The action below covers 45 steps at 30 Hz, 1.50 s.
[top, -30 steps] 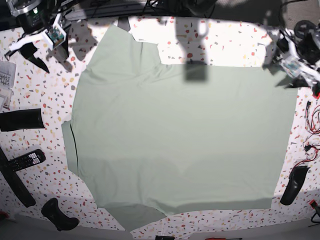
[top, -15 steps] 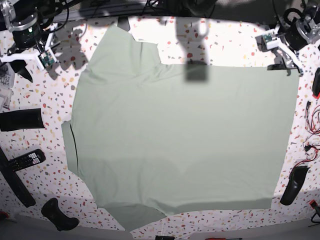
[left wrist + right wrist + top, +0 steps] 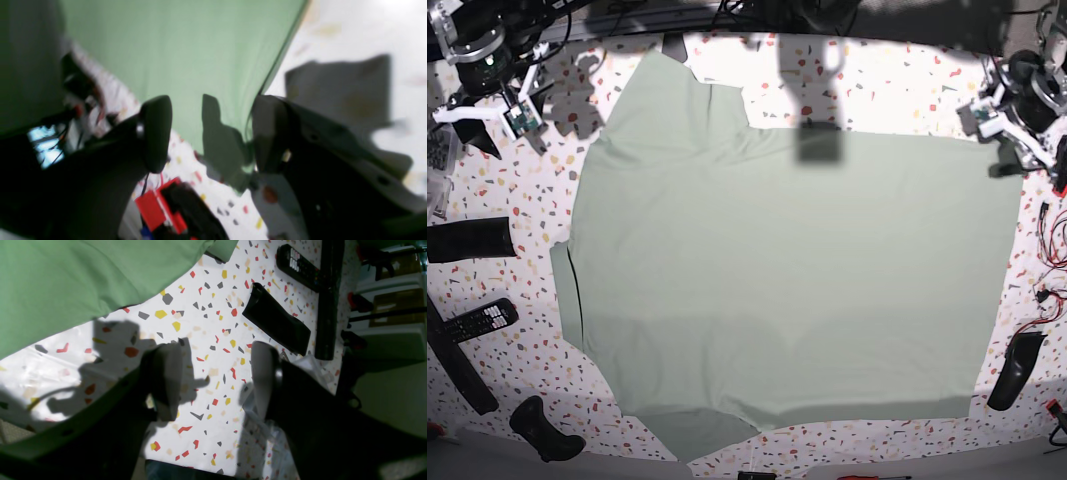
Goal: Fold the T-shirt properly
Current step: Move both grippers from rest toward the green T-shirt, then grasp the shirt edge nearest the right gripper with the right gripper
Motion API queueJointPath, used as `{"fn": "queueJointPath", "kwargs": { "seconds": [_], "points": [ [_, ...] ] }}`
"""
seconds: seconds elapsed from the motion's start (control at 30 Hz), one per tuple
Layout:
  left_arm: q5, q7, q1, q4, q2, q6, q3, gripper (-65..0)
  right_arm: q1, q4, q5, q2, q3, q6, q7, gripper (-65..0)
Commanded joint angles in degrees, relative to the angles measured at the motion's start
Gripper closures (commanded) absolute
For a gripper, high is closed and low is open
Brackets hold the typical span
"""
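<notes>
T-shirt (image 3: 787, 270): pale green, spread flat on the speckled counter (image 3: 213, 306), lying between the two pincers. Left pincer (image 3: 211, 133): jaws wide apart, holding nothing, above the shirt's edge. Right pincer (image 3: 213, 380): jaws wide apart, empty, over bare counter beside the shirt.

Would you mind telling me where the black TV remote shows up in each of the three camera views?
Base: the remote lies at the left edge, left of the T-shirt.
Right wrist: the remote is at the top right.
Left wrist: not in it.
Shared landmark: the flat black case lying near it on the speckled table.
</notes>
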Motion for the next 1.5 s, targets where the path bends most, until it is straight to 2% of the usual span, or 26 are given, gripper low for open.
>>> {"fn": "queueJointPath", "kwargs": {
  "seconds": [0.0,0.07,0.17,0.2,0.27,0.37,0.53,0.63,0.7,0.77,0.83,0.93,1.03,1.1,1.27,1.37,1.47],
  "points": [
    [0.3,0.7,0.0,-1.0,-1.4,-0.5,-0.5,-35.1,-0.2,0.9,-0.8,0.6,0.4,-0.6,1.4,-32.3],
    [0.3,0.5,0.1,-2.4,-1.8,-0.5,-0.5,-35.1,-0.2,0.9,-0.8,0.7,0.4,0.5,2.0,-32.3],
    [0.3,0.9,0.4,-2.6,-2.0,-0.4,-0.5,-34.4,-0.2,0.9,0.2,0.7,0.2,5.0,2.0,-32.3],
    [0.3,0.8,0.4,-2.5,-1.9,-0.4,-0.5,-32.0,-0.2,0.9,1.9,0.7,0.2,6.8,2.3,-32.3],
    [0.3,0.5,0.4,-1.9,-1.8,-0.5,-0.5,-21.9,-0.2,0.9,5.3,0.6,0.2,11.3,4.0,-32.3],
    [0.3,0.3,0.4,-1.0,-1.8,-0.4,-0.5,-1.0,-0.2,0.9,6.7,0.6,0.2,16.2,7.8,-32.3],
    [0.3,-0.4,0.3,0.5,-1.8,-0.4,-0.5,0.0,2.2,0.9,6.7,0.6,0.2,18.8,9.5,-32.3],
    [0.3,-0.5,0.4,1.9,-1.8,-0.5,-0.5,0.0,4.9,0.7,6.7,0.6,-0.2,25.3,10.2,-32.6],
    [0.3,-0.6,0.3,2.6,-1.8,-0.5,-0.5,0.0,6.6,0.5,6.7,0.6,-2.3,28.0,11.3,-32.6],
    [0.3,-0.5,0.4,3.1,-1.8,-0.5,-0.5,0.0,8.0,0.3,6.0,0.6,-6.3,28.5,11.2,-32.6],
    [0.3,-0.5,0.4,3.3,-1.8,-0.4,-0.5,0.0,9.0,0.1,3.6,0.6,-11.4,28.6,10.3,-35.7],
    [0.3,-0.5,0.4,3.3,-1.8,-0.5,-0.5,0.0,10.3,-0.4,-3.0,0.6,-18.9,28.5,9.9,-44.1],
    [0.3,-0.5,0.4,3.3,-1.8,-0.4,-0.5,0.0,13.0,-2.3,-9.1,0.5,-25.2,28.5,10.0,-44.7],
    [0.3,-0.5,0.4,3.3,-1.8,-0.5,-0.5,0.0,15.5,-4.9,-11.8,-0.8,-28.4,27.8,9.9,-44.7],
    [0.3,-0.5,0.4,3.3,-1.8,-0.5,-0.5,0.0,21.9,-13.8,-13.5,-6.8,-34.1,22.3,9.9,-44.7],
    [0.3,-0.5,0.4,3.3,-1.8,-0.5,-0.5,0.0,24.1,-17.3,-13.3,-9.8,-37.2,22.2,9.9,-44.7],
    [0.3,-0.5,0.4,3.3,-1.8,-0.4,-0.5,0.0,24.3,-17.6,-13.4,-11.3,-40.2,21.9,9.9,-44.6]
  ]
}}
